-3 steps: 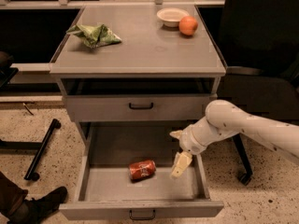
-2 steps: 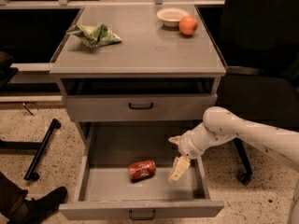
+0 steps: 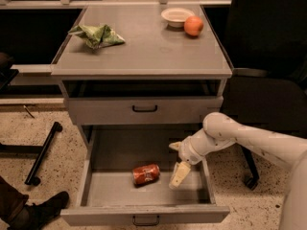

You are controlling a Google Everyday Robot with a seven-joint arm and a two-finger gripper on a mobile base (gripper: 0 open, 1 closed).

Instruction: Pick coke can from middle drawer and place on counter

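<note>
**Tool hangs open inside the drawer, just right of the can**

We see the pale arm (image 3: 249, 140) reaching in from the right edge of the view and bending down at the wrist over the right side of the open drawer (image 3: 144, 214). The tool (image 3: 173, 165) sits at the end of that wrist, inside the drawer's outline and close to its right wall. Its two fingers are spread apart with nothing between them. One short finger (image 3: 174, 146) points left and the longer, yellowish one (image 3: 180, 175) points down toward the tray floor.

The can (image 3: 146, 173) lies on its side on the tray floor, roughly mid-width and toward the front. It is just left of the lower finger, and we see a small gap between the two, so they are not touching.

The tray has bare floor to the left of the can and in front of it, up to the low front wall. The right wall runs close beside the tool. Above the tray's back part sits the upper drawer (image 3: 144, 110), showing its front panel and dark handle.

The counter (image 3: 144, 51) has a wide bare stretch across its middle and front. A crumpled green bag (image 3: 97, 35) lies at the rear left. A white bowl (image 3: 177, 16) and an orange (image 3: 194, 26) sit just beside each other at the rear right. A dark chair (image 3: 268, 95) stands to the right of the cabinet, behind the arm.
</note>
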